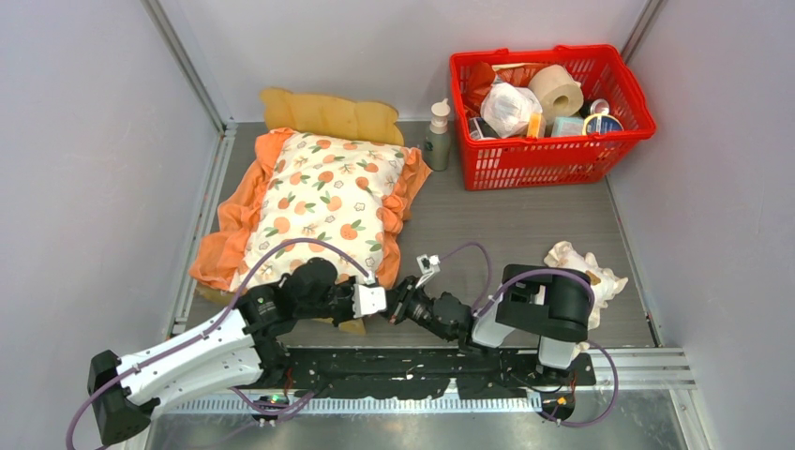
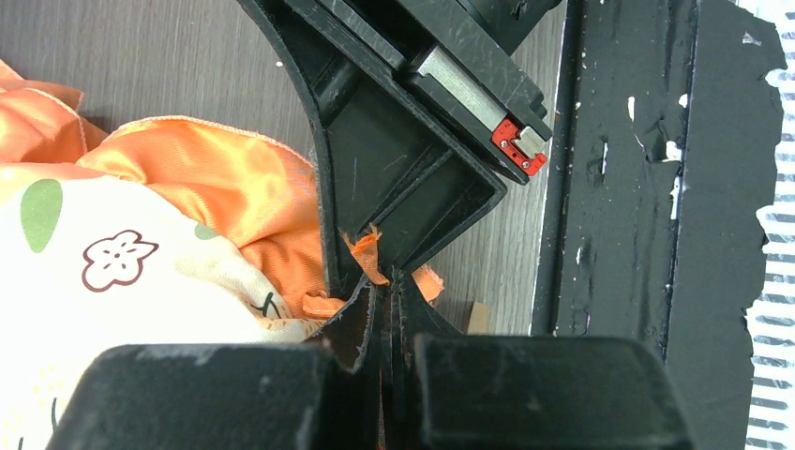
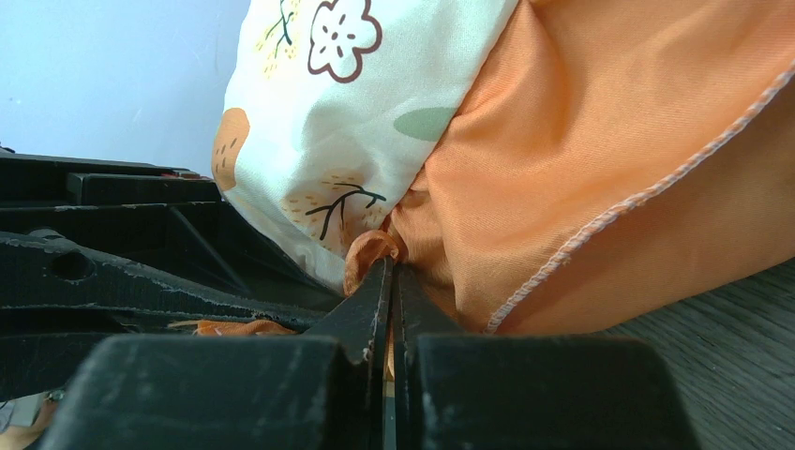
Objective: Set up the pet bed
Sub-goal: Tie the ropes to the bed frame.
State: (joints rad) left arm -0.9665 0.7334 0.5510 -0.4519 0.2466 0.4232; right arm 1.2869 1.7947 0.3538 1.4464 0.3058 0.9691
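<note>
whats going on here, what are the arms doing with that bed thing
Both arms are working at the near right corner of the orange-print cushion, which lies on the pet bed and covers all but its wavy headboard. The left gripper and right gripper meet there, each shut on a thin orange tie from the cushion's ruffle. The cream plush toy lies on the table beside the right arm, not yet on the bed.

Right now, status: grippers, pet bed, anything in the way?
Left gripper shut on orange tie at cushion corner; right gripper shut on it too. Pet bed mostly under cushion. Bottle beside it, clear of arms.
</note>
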